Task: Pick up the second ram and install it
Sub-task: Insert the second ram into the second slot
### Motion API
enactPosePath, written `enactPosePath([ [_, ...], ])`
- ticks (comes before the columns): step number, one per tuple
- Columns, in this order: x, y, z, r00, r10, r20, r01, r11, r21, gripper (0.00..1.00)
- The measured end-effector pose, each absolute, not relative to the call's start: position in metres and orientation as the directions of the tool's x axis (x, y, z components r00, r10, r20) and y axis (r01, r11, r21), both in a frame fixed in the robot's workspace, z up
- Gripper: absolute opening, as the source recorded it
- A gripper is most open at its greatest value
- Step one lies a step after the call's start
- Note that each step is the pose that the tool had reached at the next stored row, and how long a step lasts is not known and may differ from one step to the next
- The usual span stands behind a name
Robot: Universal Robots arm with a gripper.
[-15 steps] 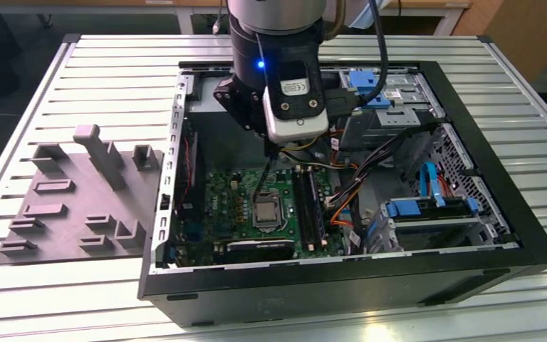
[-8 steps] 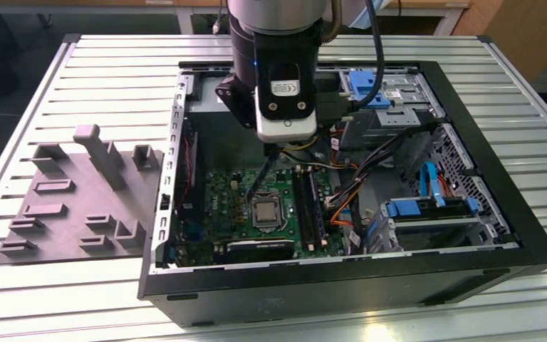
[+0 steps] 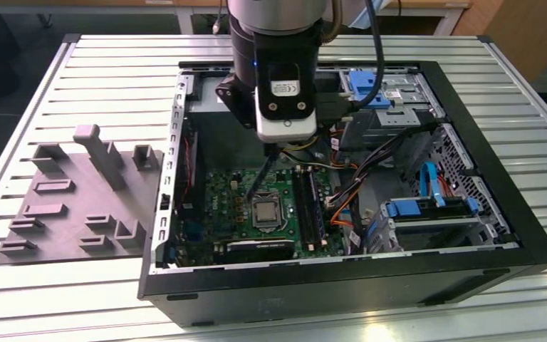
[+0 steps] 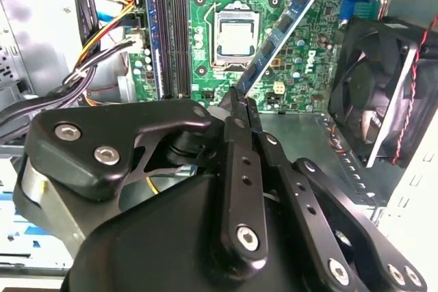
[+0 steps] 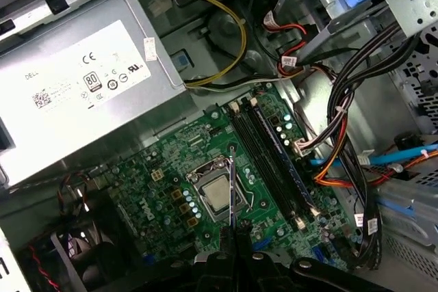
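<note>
My gripper (image 4: 239, 98) is shut on one end of the second ram (image 4: 287, 25), a long thin dark stick with a row of chips. In the exterior view the gripper (image 3: 273, 148) hangs inside the open computer case, and the ram (image 3: 259, 174) slants down from it toward the motherboard. The ram's free end is above the processor socket (image 3: 266, 212), on the exterior view's left of the long black memory slots (image 3: 307, 203) and apart from them. In the first wrist view the ram (image 5: 233, 189) shows edge-on as a thin line over the socket (image 5: 217, 193), beside the slots (image 5: 270, 162).
The grey fixture block (image 3: 83, 192) with upright posts stands on the slatted table, on the exterior view's left of the case. Inside the case are a power supply (image 5: 75, 80), bundled cables (image 5: 342, 135), a fan (image 4: 376, 87) and blue drive brackets (image 3: 426, 208).
</note>
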State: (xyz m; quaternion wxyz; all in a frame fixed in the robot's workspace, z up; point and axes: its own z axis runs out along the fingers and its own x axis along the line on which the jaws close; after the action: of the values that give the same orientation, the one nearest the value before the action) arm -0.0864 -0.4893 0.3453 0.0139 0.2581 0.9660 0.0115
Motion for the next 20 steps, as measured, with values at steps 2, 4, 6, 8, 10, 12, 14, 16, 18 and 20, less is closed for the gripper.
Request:
enactPosePath([
  [2, -0.0863, -0.4893, 0.3449, -0.88, 0.474, -0.021, 0.474, 0.88, 0.029, 0.12],
  [4, -0.0863, -0.4893, 0.3445, -0.894, 0.448, -0.021, 0.448, 0.894, 0.029, 0.12],
  [6, -0.0861, -0.4893, 0.3438, -0.905, 0.424, -0.021, 0.423, 0.906, 0.03, 0.12],
  [8, -0.0859, -0.4893, 0.3432, -0.916, 0.401, -0.021, 0.4, 0.916, 0.029, 0.12],
  [10, -0.0855, -0.4893, 0.3427, -0.925, 0.38, -0.021, 0.38, 0.925, 0.029, 0.12],
  [12, -0.0849, -0.4893, 0.3422, -0.932, 0.362, -0.021, 0.361, 0.932, 0.029, 0.12],
  [14, -0.0839, -0.4893, 0.3417, -0.938, 0.346, -0.021, 0.345, 0.938, 0.029, 0.12],
  [16, -0.0827, -0.4893, 0.341, -0.944, 0.33, -0.021, 0.329, 0.944, 0.029, 0.12],
  [18, -0.0816, -0.4893, 0.34, -0.948, 0.316, -0.021, 0.315, 0.948, 0.03, 0.12],
  [20, -0.0803, -0.4893, 0.3391, -0.953, 0.302, -0.021, 0.302, 0.953, 0.03, 0.12],
])
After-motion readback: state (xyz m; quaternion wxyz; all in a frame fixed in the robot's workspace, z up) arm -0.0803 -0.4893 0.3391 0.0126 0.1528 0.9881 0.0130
